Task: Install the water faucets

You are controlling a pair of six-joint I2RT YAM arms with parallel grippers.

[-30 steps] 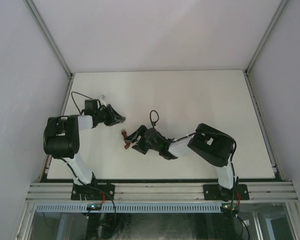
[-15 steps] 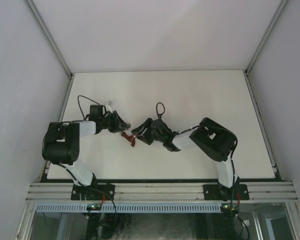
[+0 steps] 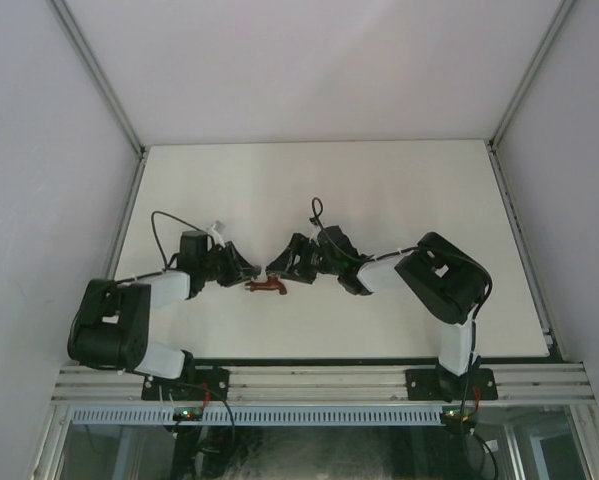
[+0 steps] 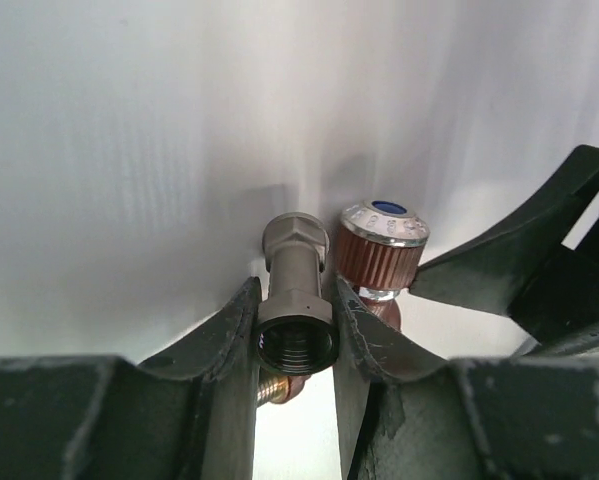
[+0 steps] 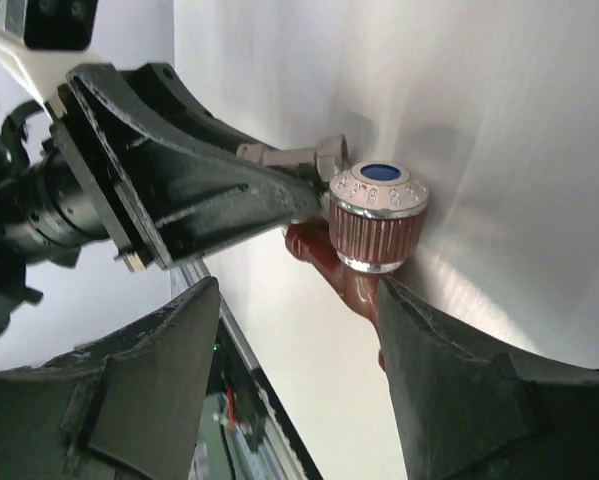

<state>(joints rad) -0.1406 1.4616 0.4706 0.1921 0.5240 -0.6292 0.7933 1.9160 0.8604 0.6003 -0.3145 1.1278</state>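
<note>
Pinching the grey metal fitting (image 4: pixel 295 262) tight, the left tool (image 4: pixel 295 300) holds it against the red-brown tap (image 5: pixel 351 262), left of the desk's (image 3: pixel 399 190) middle. The right tool (image 5: pixel 299 290) gapes apart, its fingers either side of the tap, clamping nothing.

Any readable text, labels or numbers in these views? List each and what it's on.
No text can be read in any view.
Tap knob: faint embossed marks around its silver rim, too blurred to read. The blue dot on top is plain.
Grey fitting: no marking visible.
Left arm and right arm: no label legible from above, too small.
</note>
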